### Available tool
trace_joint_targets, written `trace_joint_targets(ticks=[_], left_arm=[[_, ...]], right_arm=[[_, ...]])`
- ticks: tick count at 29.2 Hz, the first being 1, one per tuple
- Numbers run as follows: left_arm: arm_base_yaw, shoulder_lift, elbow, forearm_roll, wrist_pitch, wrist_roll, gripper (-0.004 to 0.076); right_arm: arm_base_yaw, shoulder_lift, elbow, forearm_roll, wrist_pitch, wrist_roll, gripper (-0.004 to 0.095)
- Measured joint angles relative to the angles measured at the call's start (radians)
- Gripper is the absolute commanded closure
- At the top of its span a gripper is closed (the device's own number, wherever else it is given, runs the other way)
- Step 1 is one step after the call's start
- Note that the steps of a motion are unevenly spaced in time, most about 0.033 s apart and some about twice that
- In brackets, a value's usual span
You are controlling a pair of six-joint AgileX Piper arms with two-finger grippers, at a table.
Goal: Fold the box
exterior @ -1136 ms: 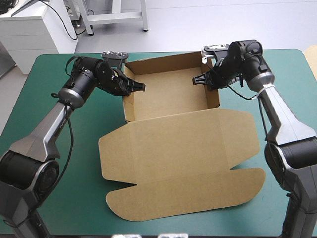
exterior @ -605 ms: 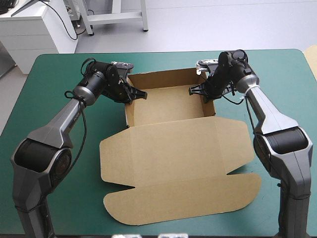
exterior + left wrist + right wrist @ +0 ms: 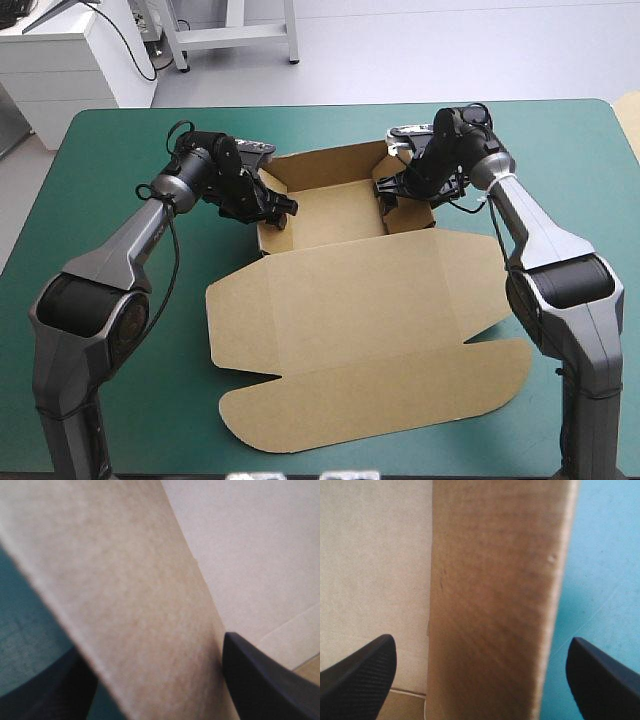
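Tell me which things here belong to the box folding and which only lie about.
Belongs to the job:
brown cardboard box, walls raised, lid flat
left black pincer and right black pincer, each astride a side wall

Only lying about:
pale sheet edge beyond the teal-green table cover's right edge, maybe spare board

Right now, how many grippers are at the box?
2. The left gripper straddles the left wall of the box; the right gripper straddles its right wall. Both are open.

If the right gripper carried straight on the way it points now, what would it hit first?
The box: its side wall stands between the open fingers of the right gripper, so the wall's edge would likely reach the palm first.
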Motion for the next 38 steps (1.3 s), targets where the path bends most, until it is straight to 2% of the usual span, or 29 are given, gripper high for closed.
trace_joint_targets(ticks=[10,16,18,19,24,31,38], left_arm=[[0.019,-0.016,-0.189,0.034,0.122,0.001,0.0196],[0.020,-0.096,-0.296,0.041,0.132,0.001,0.0209],[0.020,-0.140,-0.300,0.031,0.138,0.001,0.0263],[0.020,-0.163,-0.300,0.028,0.141,0.001,0.0318],[0.020,-0.287,-0.282,0.028,0.142,0.047,0.0713],[0.020,-0.535,-0.132,0.070,0.142,0.155,0.0731],[0.020,-0.776,0.220,0.120,0.142,0.166,0.0731]], right_arm=[[-0.002,-0.060,-0.090,-0.043,0.004,0.000,0.0028],[-0.002,-0.158,-0.103,-0.063,0.007,0.000,0.0031],[-0.002,-0.189,-0.103,-0.067,0.009,0.000,0.0031],[-0.002,-0.203,-0.104,-0.072,0.011,-0.001,0.0031],[-0.002,-0.251,-0.106,-0.076,0.012,-0.004,0.0032],[-0.002,-0.272,-0.107,-0.080,0.013,-0.016,0.0032],[-0.002,-0.272,-0.107,-0.072,0.013,-0.038,0.0032]])
